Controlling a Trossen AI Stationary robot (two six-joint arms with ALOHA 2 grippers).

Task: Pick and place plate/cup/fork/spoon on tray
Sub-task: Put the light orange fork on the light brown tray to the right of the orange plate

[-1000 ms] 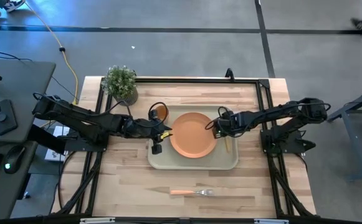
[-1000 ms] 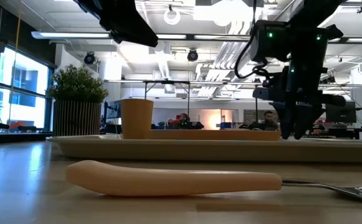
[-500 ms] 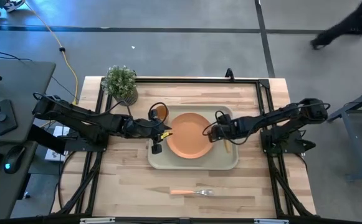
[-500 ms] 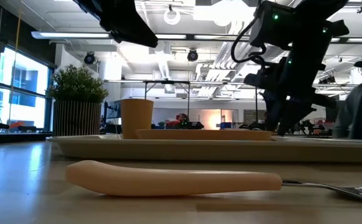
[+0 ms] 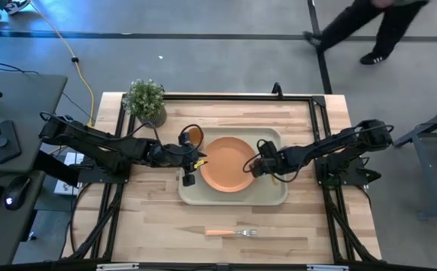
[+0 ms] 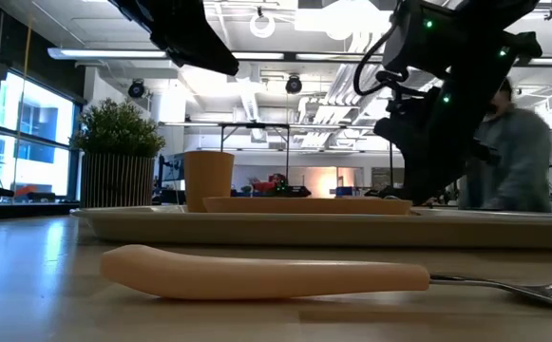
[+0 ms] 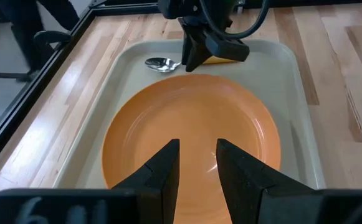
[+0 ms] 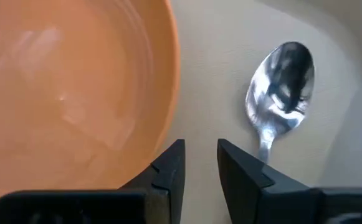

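The orange plate [image 5: 228,163] lies flat in the beige tray [image 5: 233,197]. The orange cup [image 5: 193,136] stands upright in the tray's far left corner. The spoon [image 8: 280,81] lies on the tray floor to the right of the plate. The fork [image 5: 231,232] lies on the table near the front edge. My right gripper [image 5: 254,167] is low over the tray, slightly open and empty, between the plate's right rim and the spoon. My left gripper [image 7: 198,168] hovers slightly open and empty above the plate's left part. My right gripper points down at the tray floor, with one fingertip [image 8: 173,149] right beside the plate's right rim [image 8: 168,118]. I cannot tell whether it touches the rim. It is clear of the spoon.
A potted green plant [image 5: 144,102] stands at the table's far left, beyond the tray. Bare wood lies between the tray and the fork. A person walks on the floor beyond the table [image 5: 368,30].
My right gripper has moved a little left, by the plate's right rim. The plate has slid slightly toward the table's left on the tray.
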